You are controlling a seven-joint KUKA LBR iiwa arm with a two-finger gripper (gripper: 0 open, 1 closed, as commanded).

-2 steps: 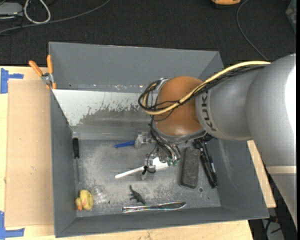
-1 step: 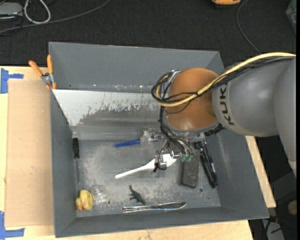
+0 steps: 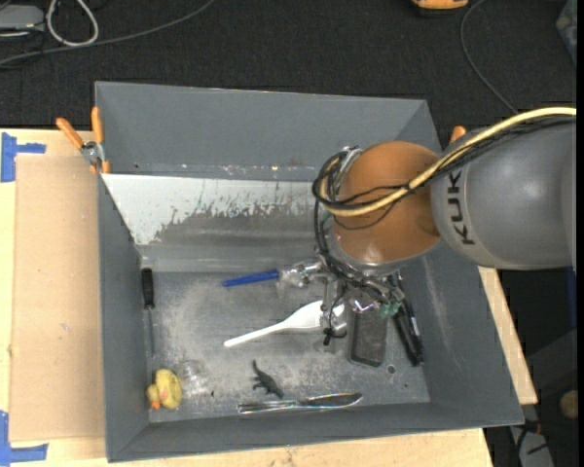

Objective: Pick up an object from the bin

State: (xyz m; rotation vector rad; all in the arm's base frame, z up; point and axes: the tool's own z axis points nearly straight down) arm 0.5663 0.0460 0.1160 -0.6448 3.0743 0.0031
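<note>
Camera view puts my gripper (image 3: 343, 311) low over the right floor of the grey metal bin (image 3: 263, 129), touching the bowl end of a smooth white plastic spoon (image 3: 273, 330). A dark rectangular block (image 3: 368, 341) lies just beside it. Whether the gripper is spread or closed, I cannot tell.
</note>
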